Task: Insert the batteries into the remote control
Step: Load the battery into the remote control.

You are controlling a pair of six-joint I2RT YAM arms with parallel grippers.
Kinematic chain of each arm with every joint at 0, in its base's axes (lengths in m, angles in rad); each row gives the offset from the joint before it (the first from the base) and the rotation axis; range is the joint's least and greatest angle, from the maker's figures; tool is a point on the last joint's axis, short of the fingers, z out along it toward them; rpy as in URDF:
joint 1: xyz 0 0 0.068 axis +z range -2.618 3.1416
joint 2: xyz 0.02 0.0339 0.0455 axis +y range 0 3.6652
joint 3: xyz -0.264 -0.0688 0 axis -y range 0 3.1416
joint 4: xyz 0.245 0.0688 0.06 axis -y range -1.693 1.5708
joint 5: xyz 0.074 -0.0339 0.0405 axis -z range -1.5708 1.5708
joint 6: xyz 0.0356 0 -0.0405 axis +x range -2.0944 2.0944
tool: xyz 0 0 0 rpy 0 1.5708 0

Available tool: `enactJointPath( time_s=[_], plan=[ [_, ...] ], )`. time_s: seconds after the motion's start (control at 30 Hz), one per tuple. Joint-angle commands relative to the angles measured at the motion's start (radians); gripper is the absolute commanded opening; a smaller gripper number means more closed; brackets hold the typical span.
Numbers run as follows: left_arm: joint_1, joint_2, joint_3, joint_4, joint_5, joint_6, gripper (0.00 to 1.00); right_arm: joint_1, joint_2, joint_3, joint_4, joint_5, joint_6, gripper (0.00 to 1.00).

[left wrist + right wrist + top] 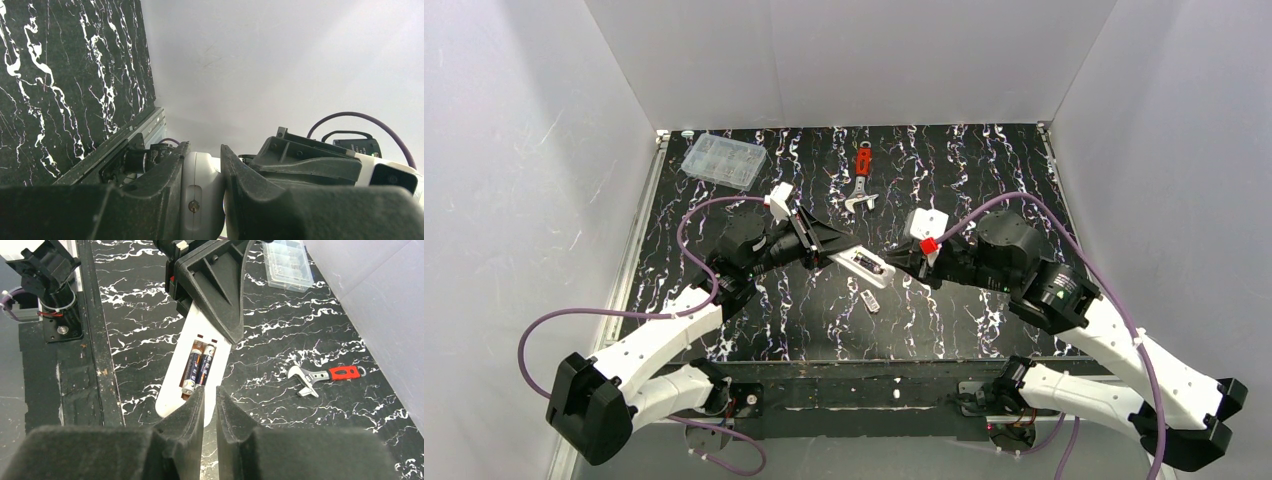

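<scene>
The white remote control [865, 266] is held off the table, back side up, with its reddish recess open. Two dark batteries [198, 367] lie side by side in the recess. My left gripper [828, 249] is shut on the remote's far end; the left wrist view shows the remote [202, 195] clamped edge-on in the left gripper [204, 148]. My right gripper [210, 392] is shut with only a narrow slit and holds nothing. Its tips are at the near end of the batteries, over the remote's [171, 392] free end.
A small loose white piece [870, 301] lies on the black marbled table below the remote. A red-handled wrench [862, 180] lies further back. A clear compartment box [723, 160] stands at the back left. White walls enclose the table.
</scene>
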Motion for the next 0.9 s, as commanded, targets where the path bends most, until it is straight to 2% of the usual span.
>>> enactJointPath(
  time_s=[0.0,0.33,0.87],
  plan=[
    [0.001,-0.024,0.046,0.089,0.033,-0.001,0.0,-0.009,0.013,0.002,0.0,-0.036,0.014,0.2],
    [0.001,-0.014,0.05,0.101,0.037,-0.004,0.0,-0.018,0.02,-0.008,-0.021,-0.049,0.02,0.13],
    [0.001,-0.006,0.049,0.114,0.036,-0.007,0.0,-0.019,0.062,0.009,-0.044,-0.079,0.014,0.13]
  ],
)
